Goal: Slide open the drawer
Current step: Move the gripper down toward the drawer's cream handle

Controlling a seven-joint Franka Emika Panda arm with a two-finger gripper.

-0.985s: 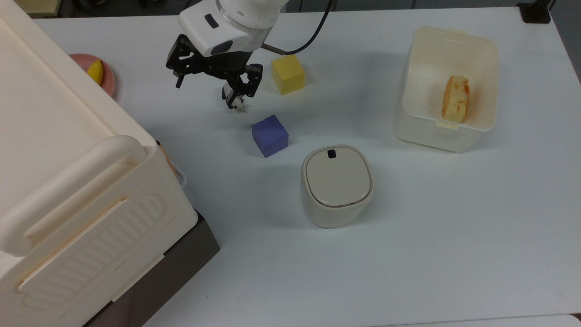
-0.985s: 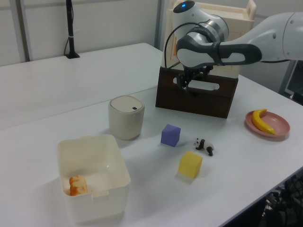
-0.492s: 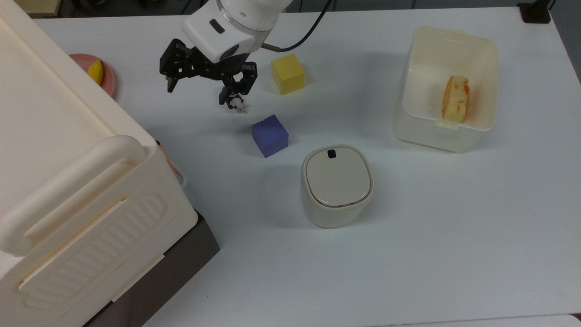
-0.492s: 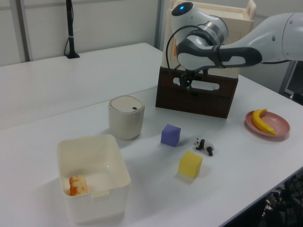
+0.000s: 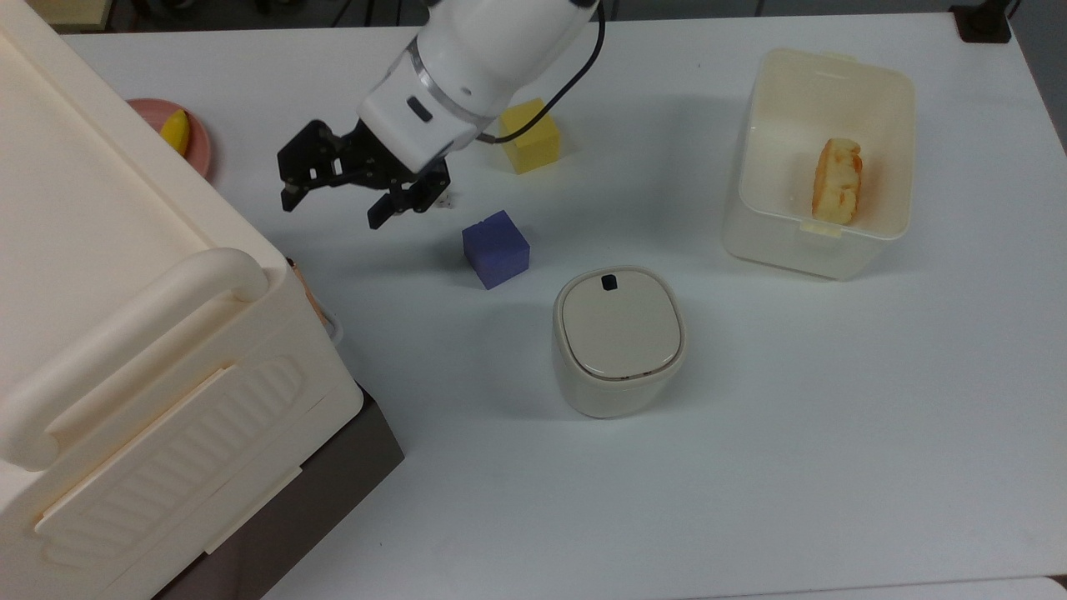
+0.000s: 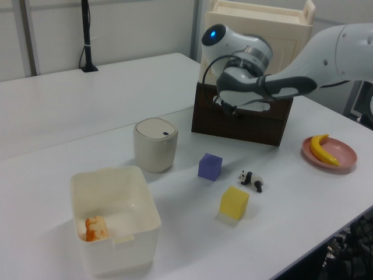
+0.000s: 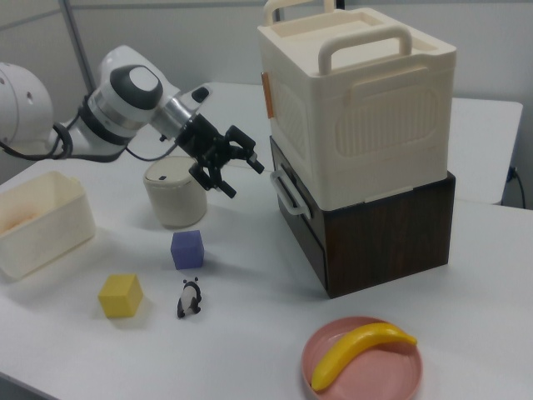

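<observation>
Arm hovering in front of the closed drawer, fingers spread and holding nothing.

The bin at the top view's upper right holds an orange pastry; the pink plate at the right view's bottom carries a banana. The lidded pot sits mid-table. The gripper hangs near the drawer, right view centre, whose white handle faces it under the cream cabinet. Purple cube, yellow cube and toy panda rest on the white table.
</observation>
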